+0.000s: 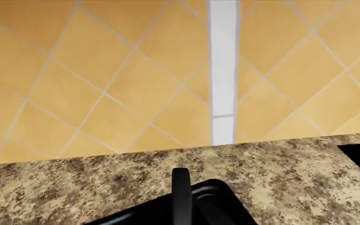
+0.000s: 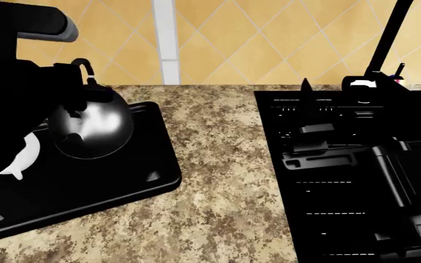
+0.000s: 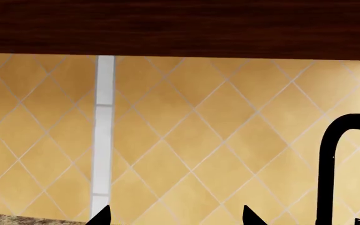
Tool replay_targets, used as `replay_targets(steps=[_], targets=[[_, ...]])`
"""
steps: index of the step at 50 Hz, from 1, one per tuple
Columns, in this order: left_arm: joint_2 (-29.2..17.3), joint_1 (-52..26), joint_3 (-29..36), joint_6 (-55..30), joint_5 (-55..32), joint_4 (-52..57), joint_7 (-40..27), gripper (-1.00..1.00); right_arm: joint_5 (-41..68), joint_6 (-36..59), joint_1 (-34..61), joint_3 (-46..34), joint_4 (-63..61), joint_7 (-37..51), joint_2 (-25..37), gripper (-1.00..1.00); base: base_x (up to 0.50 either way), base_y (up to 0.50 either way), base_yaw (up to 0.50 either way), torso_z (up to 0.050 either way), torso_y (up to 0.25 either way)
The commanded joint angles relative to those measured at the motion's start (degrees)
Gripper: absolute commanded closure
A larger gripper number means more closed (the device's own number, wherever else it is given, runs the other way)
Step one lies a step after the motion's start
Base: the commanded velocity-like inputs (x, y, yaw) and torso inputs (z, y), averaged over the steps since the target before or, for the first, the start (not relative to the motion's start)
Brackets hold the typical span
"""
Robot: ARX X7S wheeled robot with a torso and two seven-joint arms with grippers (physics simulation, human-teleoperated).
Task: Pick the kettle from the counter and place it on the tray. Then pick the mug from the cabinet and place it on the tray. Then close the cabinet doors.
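The kettle sits on the tray (left claw's grip unclear), right claw spread wide.

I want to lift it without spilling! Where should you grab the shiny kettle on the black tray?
Probably by the thin arched handle on top of the kettle, coming straight down from above. It stands upright on the tray, its round glossy body looks too wide and slippery to pinch, and the handle arches clear above it. The left arm hides part of the handle.
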Motion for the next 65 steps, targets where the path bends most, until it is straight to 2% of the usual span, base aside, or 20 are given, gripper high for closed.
replay_targets(steps=[1, 10, 11, 28, 34, 39, 45, 49, 56, 58, 62, 65], targets=[[-1.9, 4.7, -1.0, 2.2, 1.2, 1.2, 1.0, 1.00, -1.7, 0.0, -0.4, -0.6, 0.0, -1.1, -0.4, -1.00, 0.00, 0.00, 0.00, 0.000, 0.000], [-2.4, 6.5, -1.0, 3.0, 1.5, 1.3, 1.7, 1.00, -2.1, 0.0, -0.6, -0.9, 0.0, -1.3, -0.5, -1.00, 0.00, 0.00, 0.00, 0.000, 0.001], [-2.5, 6.4, -1.0, 2.9, 1.4, 1.3, 1.7, -1.00, -2.1, 0.0, -0.6, -0.9, 0.0, -1.3, -0.5, -1.00, 0.00, 0.00, 0.00, 0.000, 0.000], [-2.9, 6.3, -1.4, 3.4, 0.6, 1.1, 2.2, -1.00, -2.6, -0.2, -0.9, -0.8, 0.0, -1.8, -0.7, -1.00, 0.00, 0.00, 0.00, 0.000, 0.000], [-3.1, 3.4, -5.1, 6.1, -0.7, 3.3, 4.6, -1.00, -2.6, -0.2, -0.8, -0.9, 0.0, -1.8, -0.8, -1.00, 0.00, 0.00, 0.00, 0.000, 0.000], [-3.7, -0.9, -7.9, 7.0, -3.9, 4.2, 3.7, -1.00, -2.6, -0.4, -0.7, -1.4, 0.0, -1.6, -0.7, -1.00, 0.00, 0.00, 0.00, 0.000, 0.000], [-4.8, -3.9, -11.9, 9.7, -3.3, 8.7, 2.8, -1.00, -1.0, -0.7, 0.3, -2.0, 0.0, 0.0, -0.4, -1.00, 0.00, 0.00, 0.00, 0.000, 0.000], [-5.7, -2.0, -17.1, 14.5, 0.1, 17.9, 2.8, -1.00, 3.4, -3.0, 1.9, -3.8, 0.5, 5.0, 1.6, -1.00, 0.00, 0.00, 0.00, 0.000, 0.000], [-10.2, 8.1, -30.2, 21.7, -1.1, 34.7, -2.0, -1.00, 20.0, -14.8, 13.2, -15.2, 0.6, 25.4, 11.3, -1.00, 0.00, 0.00, 0.00, 0.000, 0.000], [-11.5, 12.4, -35.9, 23.3, -0.3, 39.2, -2.8, -1.00, 24.2, -17.6, 18.3, -19.3, 0.1, 31.4, 13.8, -1.00, 0.00, 0.00, 0.00, 0.000, 0.000], [-14.6, 18.5, -48.4, 25.2, -5.2, 44.8, -5.1, -1.00, 25.0, -24.5, 26.4, -25.2, 0.0, 32.0, 20.3, -1.00, 0.00, 0.00, 0.00, 0.000, 0.000], [-10.1, 11.1, -57.3, 14.9, -17.3, 44.9, -10.2, -1.00, 25.1, -28.9, 32.5, -29.4, 0.0, 32.0, 24.4, -1.00, 0.00, 0.00, 0.00, 0.000, 0.000]])
